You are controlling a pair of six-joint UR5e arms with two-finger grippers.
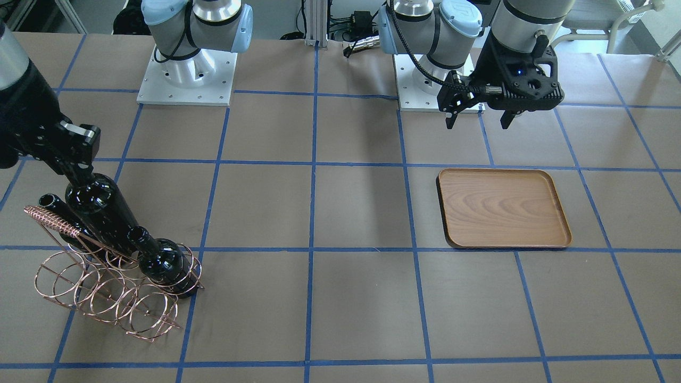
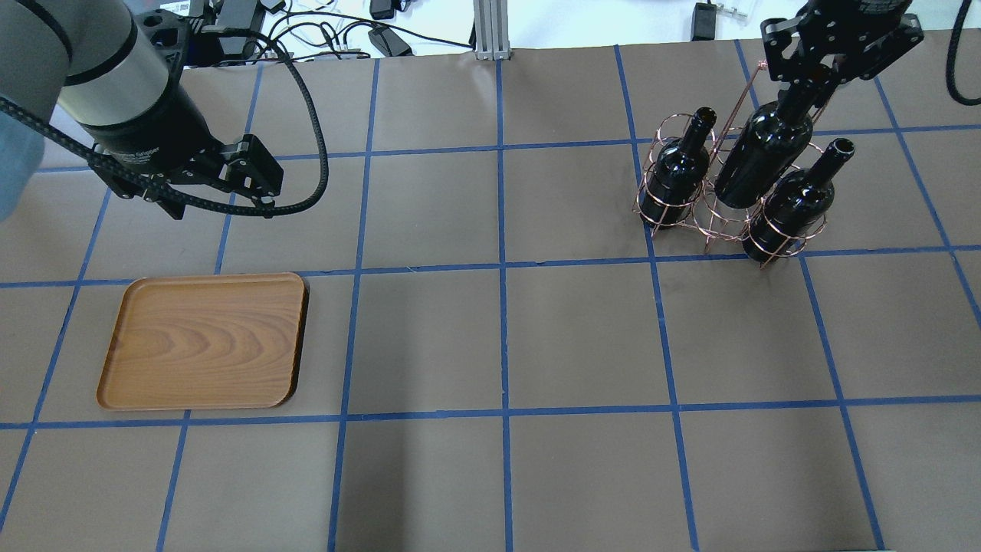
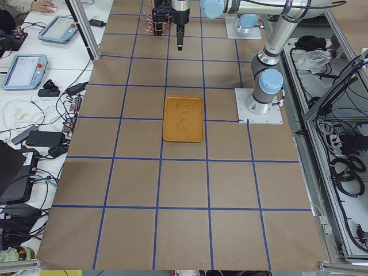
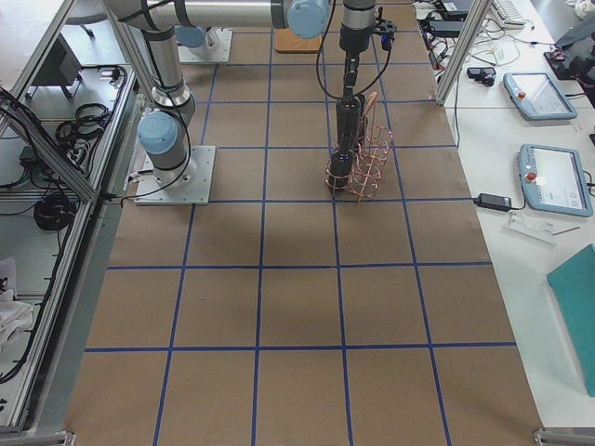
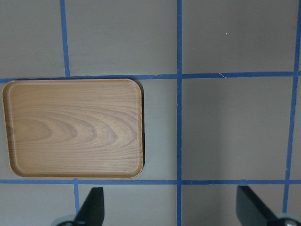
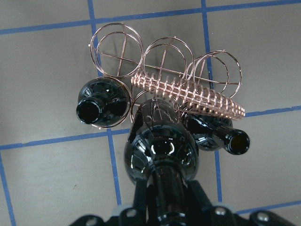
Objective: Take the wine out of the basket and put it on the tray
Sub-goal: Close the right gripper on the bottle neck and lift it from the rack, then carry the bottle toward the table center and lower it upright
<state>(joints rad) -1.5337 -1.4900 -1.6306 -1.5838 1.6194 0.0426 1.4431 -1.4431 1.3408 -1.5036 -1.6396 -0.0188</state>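
Three glossy black wine bottles are at the copper wire basket [image 2: 720, 224]. My right gripper [image 2: 805, 77] is shut on the neck of the middle bottle [image 2: 762, 157]. It holds this bottle nearly upright and raised above the other two [image 2: 678, 172] [image 2: 793, 203], with its base still at the basket's rings. In the right wrist view the held bottle [image 6: 160, 146] hangs below the gripper [image 6: 164, 197], beside the twisted handle [image 6: 188, 92]. The brown wooden tray [image 2: 203, 341] lies empty on the other side of the table. My left gripper [image 2: 220, 208] is open and empty, just behind the tray [image 5: 75, 127].
The table is brown paper with a blue tape grid. The arm bases [image 1: 186, 74] stand at the table's robot side. Cables and a metal post [image 2: 487, 31] line the far edge in the overhead view. Tablets and gear [image 3: 23, 69] lie on side benches.
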